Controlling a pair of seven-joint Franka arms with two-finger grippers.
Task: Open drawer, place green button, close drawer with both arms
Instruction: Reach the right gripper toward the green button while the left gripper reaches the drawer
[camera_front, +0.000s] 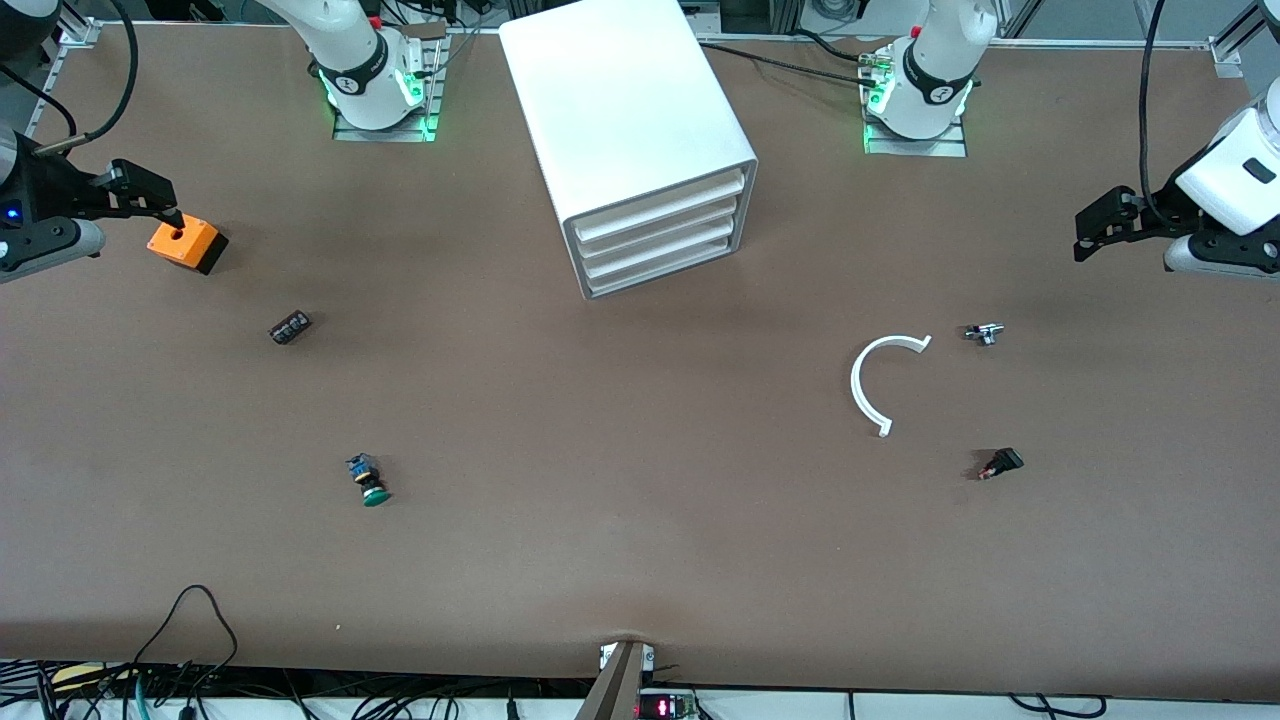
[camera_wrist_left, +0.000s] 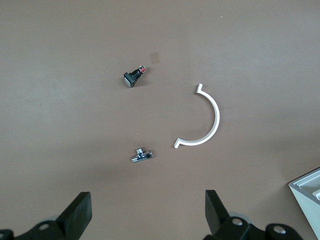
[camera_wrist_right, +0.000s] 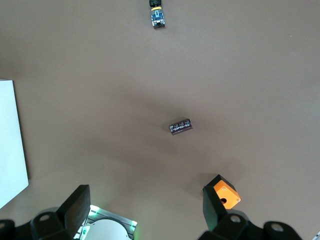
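We see all four drawers shut in the white cabinet (camera_front: 640, 140), which stands mid-table near the edge where the arm bases sit, its front angled toward the front camera. The drawer (camera_front: 665, 268) we take as the target is a lower one in the stack; no handle is clear to us, only thin lips between trays.

The button (camera_front: 368, 480) lies on its side on bare table, toward the right arm's end and nearer the front-camera edge than everything else there. Green cap points toward that edge. Nothing touches it.

Left gripper (camera_front: 1098, 228) hangs high over the left arm's end of the table, fingers spread, holding nothing. Right gripper (camera_front: 150, 195) hovers over the right arm's end, high above the orange box (camera_front: 186, 243), fingers spread too, empty. Both arms wait.

Handling, our guess: the button is small, light, rigid plastic; round body will likely roll if nudged sideways. Best grip is across the blue-black body just below the cap, fingers closing square to its axis. The cap looks smooth, probably slippery. The drawer is thin plastic, likely light and easy-sliding; the cabinet may shift when pulled, so one arm should brace it.

Other clutter: black cylinder (camera_front: 290, 327), white arc (camera_front: 878, 385), metal fitting (camera_front: 985, 333), black part with red tip (camera_front: 1001, 463).
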